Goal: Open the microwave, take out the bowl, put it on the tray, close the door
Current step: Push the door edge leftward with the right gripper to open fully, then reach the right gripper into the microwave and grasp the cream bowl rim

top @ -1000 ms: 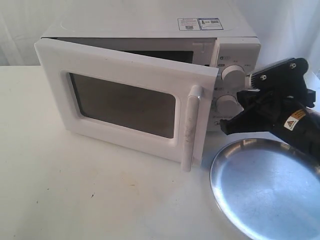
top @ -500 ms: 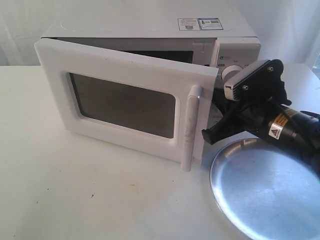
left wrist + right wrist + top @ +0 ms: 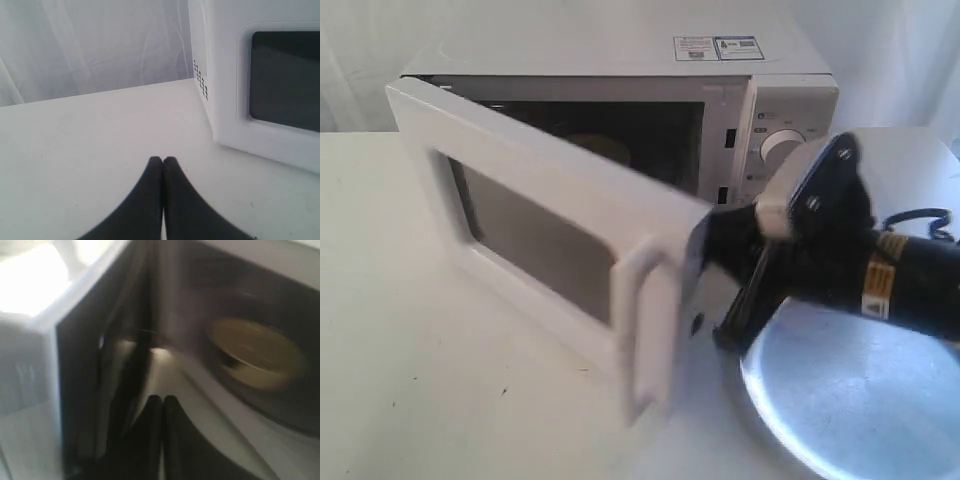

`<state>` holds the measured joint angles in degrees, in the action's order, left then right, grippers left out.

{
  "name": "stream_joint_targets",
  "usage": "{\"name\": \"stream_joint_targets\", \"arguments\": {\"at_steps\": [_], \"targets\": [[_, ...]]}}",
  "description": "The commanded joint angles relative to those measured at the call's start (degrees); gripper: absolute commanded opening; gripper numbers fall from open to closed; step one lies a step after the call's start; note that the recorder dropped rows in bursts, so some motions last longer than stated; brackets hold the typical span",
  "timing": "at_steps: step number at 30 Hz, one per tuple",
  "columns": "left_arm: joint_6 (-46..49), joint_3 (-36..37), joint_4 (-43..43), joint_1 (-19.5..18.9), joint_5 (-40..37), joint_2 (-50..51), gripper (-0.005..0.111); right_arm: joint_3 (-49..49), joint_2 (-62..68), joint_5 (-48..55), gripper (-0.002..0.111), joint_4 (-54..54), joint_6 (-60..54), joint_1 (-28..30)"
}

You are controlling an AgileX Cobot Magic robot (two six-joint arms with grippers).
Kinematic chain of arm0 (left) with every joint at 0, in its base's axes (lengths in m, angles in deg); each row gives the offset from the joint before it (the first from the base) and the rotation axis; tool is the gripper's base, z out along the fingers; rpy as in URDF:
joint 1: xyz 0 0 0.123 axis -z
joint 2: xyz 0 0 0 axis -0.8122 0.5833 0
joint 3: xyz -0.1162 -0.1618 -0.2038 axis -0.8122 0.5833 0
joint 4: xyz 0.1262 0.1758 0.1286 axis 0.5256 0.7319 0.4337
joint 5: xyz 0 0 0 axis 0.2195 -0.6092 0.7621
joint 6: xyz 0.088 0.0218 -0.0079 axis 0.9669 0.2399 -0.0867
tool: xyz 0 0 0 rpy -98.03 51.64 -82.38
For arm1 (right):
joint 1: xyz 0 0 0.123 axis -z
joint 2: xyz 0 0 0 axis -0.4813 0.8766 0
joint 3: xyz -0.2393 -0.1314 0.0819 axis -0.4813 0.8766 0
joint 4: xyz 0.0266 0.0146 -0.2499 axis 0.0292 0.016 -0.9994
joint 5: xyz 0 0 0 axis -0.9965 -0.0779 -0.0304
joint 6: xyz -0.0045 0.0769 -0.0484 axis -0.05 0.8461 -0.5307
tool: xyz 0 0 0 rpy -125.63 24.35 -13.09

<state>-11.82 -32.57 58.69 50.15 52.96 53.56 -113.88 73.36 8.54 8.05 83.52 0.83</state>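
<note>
The white microwave (image 3: 570, 50) stands at the back with its door (image 3: 535, 165) swung partly open; the bar handle (image 3: 645, 325) is blurred by motion. Inside the dark cavity sits the cream bowl (image 3: 256, 352), faintly seen in the exterior view too (image 3: 600, 148). My right gripper (image 3: 708, 240) is shut and empty, its tips against the inner side of the door's free edge (image 3: 80, 390); the wrist view shows the fingers closed together (image 3: 162, 400). The silver tray (image 3: 860, 395) lies on the table below the right arm. My left gripper (image 3: 162, 161) is shut over bare table, left of the microwave, out of the exterior view.
Two round knobs (image 3: 782, 145) sit on the microwave's right panel, just behind the right arm. White curtains hang behind the table. The white table (image 3: 440, 380) stretches out in front of the door. The door's outer face (image 3: 270, 140) fills one side of the left wrist view.
The right gripper has moved left, behind the door's free edge, and the door has swung wider open toward the front. The cavity and bowl now show.
</note>
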Motion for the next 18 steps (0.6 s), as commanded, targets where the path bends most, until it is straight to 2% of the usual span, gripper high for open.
{"name": "stream_joint_targets", "arguments": {"at_steps": [1, 13, 18], "targets": [[0.0, -0.16, -0.44, 0.28, 0.22, -0.12, 0.0, 0.02, -1.87, -8.45, 0.0, -17.76, 5.5, -1.13], [0.0, -0.16, -0.44, 0.28, 0.22, -0.12, 0.0, -0.48, -2.69, 1.33, 0.0, -3.84, 3.57, -1.13], [0.0, -0.16, -0.44, 0.28, 0.22, -0.12, 0.0, -4.1, -2.42, 6.68, 0.0, -2.48, 3.57, -1.51]]}}
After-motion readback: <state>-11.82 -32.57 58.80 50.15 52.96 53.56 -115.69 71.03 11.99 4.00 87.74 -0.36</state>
